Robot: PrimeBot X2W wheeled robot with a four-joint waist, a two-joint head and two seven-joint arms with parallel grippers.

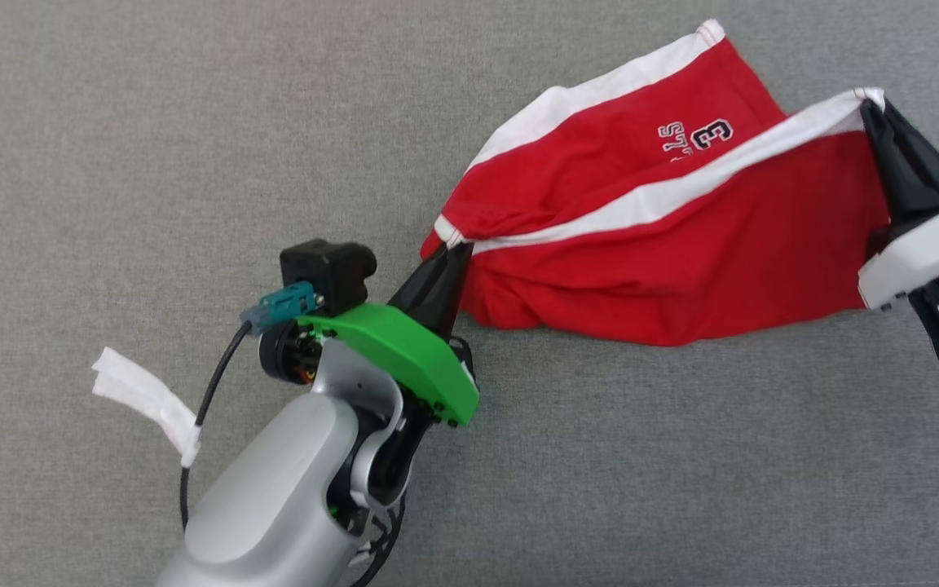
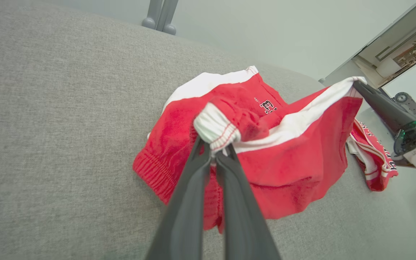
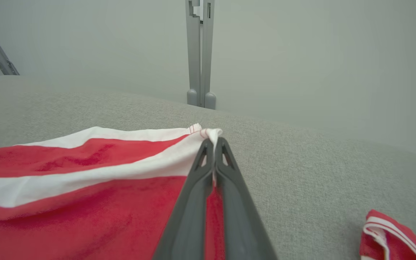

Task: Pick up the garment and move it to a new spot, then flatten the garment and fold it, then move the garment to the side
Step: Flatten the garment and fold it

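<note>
The garment [image 1: 665,261] is a pair of red shorts with white side stripes and a small printed number, stretched and lifted between both grippers over the grey cloth surface. My left gripper [image 1: 460,244] is shut on a bunched white-trimmed corner at the garment's left end; its wrist view shows that corner [image 2: 217,130] pinched between the dark fingers [image 2: 193,187]. My right gripper [image 1: 873,102] is shut on the white-striped corner at the right end, seen pinched at the fingertips [image 3: 213,139]. The garment [image 3: 67,187] sags in the middle, with its far leg lying on the surface.
A second red and white garment [image 2: 372,159] lies on the surface beyond the right arm, also seen as a red piece [image 3: 392,234]. A white tag [image 1: 147,399] hangs from the left arm's cable. A grey stand post [image 3: 200,54] rises behind the surface.
</note>
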